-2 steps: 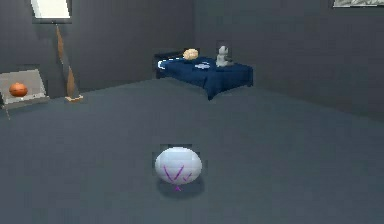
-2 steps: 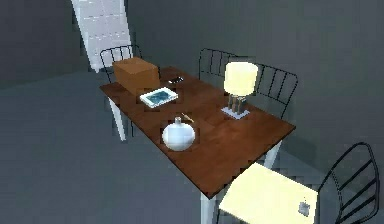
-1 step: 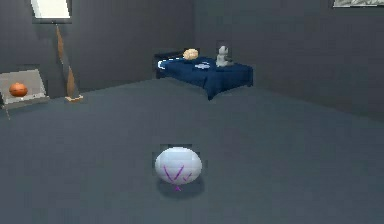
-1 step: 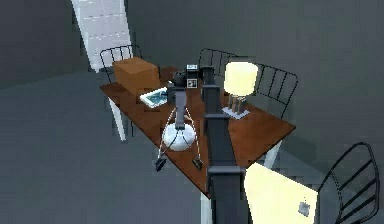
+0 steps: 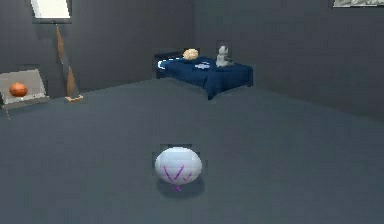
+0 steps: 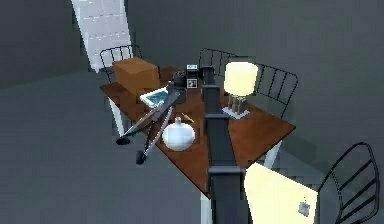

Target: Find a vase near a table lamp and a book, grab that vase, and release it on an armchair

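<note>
A round white vase (image 6: 180,135) stands on the brown wooden table (image 6: 262,135), near its front edge. Behind it a table lamp (image 6: 238,85) with a cream shade stands to the right. A teal-and-white book (image 6: 155,97) lies to the left. The dark arm (image 6: 218,150) rises across the table just right of the vase, up to two white marker squares (image 6: 199,73). From there the gripper (image 6: 133,149) slants down-left over the table, its thin fingers (image 6: 150,125) passing left of the vase. It holds nothing.
A cardboard box (image 6: 134,73) sits at the table's far left, and dark wire chairs (image 6: 280,85) ring it. A chair's pale yellow seat is at bottom right. Ahead: a white rounded object (image 5: 178,166) on the floor, a blue bed (image 5: 205,72), a floor lamp (image 5: 65,50), a seat with an orange ball (image 5: 18,89).
</note>
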